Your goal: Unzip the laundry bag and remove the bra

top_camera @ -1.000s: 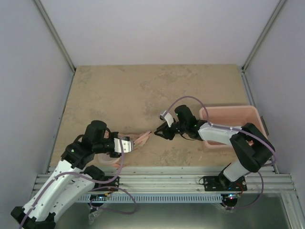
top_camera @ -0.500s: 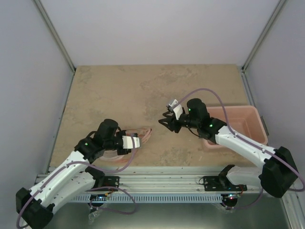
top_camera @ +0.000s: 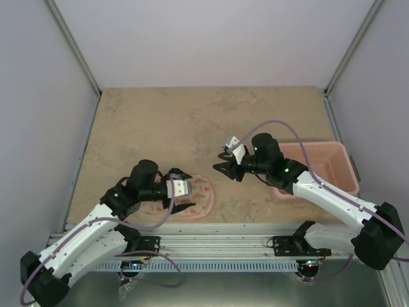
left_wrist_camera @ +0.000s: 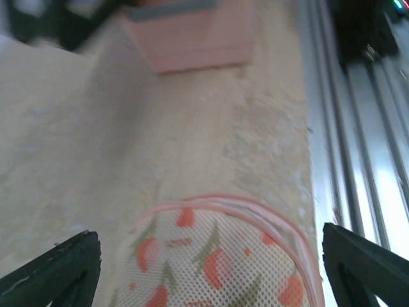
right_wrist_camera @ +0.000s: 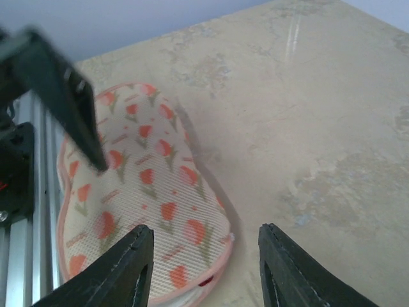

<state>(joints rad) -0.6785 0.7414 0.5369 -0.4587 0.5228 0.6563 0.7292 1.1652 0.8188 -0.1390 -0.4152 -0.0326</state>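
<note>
Top view: the laundry bag (top_camera: 204,192) lies flat on the table (top_camera: 192,121), left of centre, close to the near edge. Your left gripper (top_camera: 191,190) hangs over it, jaws spread wide, grasping nothing. Your right gripper (top_camera: 220,171) sits just right of the bag, jaws apart, empty. The tub (top_camera: 313,163) stands well apart at the right.

Left wrist view: both fingers (left_wrist_camera: 61,268) straddle the bag's rounded end. The pink rim looks closed; no zip pull can be made out.

Right wrist view: fingers (right_wrist_camera: 124,268) frame the bag's right end, clear of it. The bra is not plainly visible; judge it inside.

Risks: with neither arm pinning the bag, a tug on the zip likely drags it along the table, possibly over the near edge. Closing blind may pinch mesh, not the pull.
</note>
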